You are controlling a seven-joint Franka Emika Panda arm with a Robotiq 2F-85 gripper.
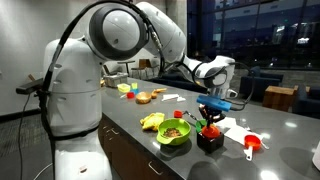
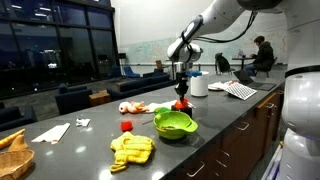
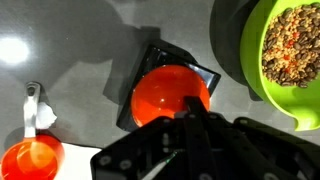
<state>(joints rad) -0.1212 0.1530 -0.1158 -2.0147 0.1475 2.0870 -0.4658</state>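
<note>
An orange-red round object [image 3: 170,92] rests on a black square block [image 3: 158,58] on the grey counter. In the wrist view my gripper [image 3: 190,112] is directly over it, fingers pressed together with nothing visible between them. Whether the tips touch the round object I cannot tell. In both exterior views the gripper [image 1: 212,108] [image 2: 181,92] points down just above the red object [image 1: 208,127] [image 2: 181,104] on its black block [image 1: 209,140].
A green bowl [image 3: 290,50] [image 1: 174,133] [image 2: 174,124] of grains stands close beside the block. An orange measuring cup [image 3: 30,158] [image 1: 252,143] lies on the other side. A yellow item [image 1: 152,121] [image 2: 132,148], papers [image 1: 235,128] and a white roll [image 2: 198,84] share the counter.
</note>
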